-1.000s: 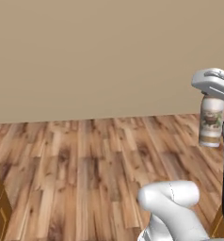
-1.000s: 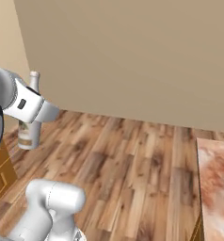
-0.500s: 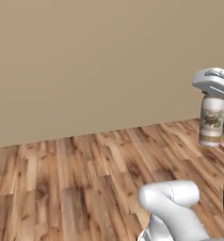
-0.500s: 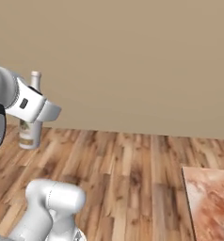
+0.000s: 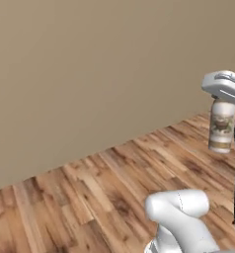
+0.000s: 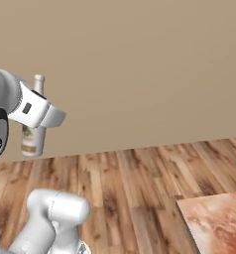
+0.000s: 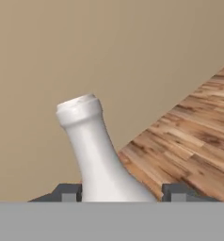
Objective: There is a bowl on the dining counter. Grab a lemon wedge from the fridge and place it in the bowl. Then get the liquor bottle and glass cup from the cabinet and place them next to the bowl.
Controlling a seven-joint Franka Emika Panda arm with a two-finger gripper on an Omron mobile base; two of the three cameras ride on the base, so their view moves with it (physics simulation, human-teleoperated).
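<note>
The liquor bottle (image 7: 97,155) hangs upright in my gripper (image 7: 121,192), jaws closed on its body just below the neck, carried high over the wooden floor (image 5: 90,197) by the beige wall (image 6: 140,64). I judge this the carrying step: bottle fetched, bowl not yet reached. Next I must bring it over the dining counter (image 6: 216,223) (its corner shows at lower right) and set it down beside the bowl. Since a second ago the base has swung; wall and floor have shifted, my grip unchanged.

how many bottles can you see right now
1: the bottle, upright in the gripper, carried above the wooden floor. More could be out of view.
</note>
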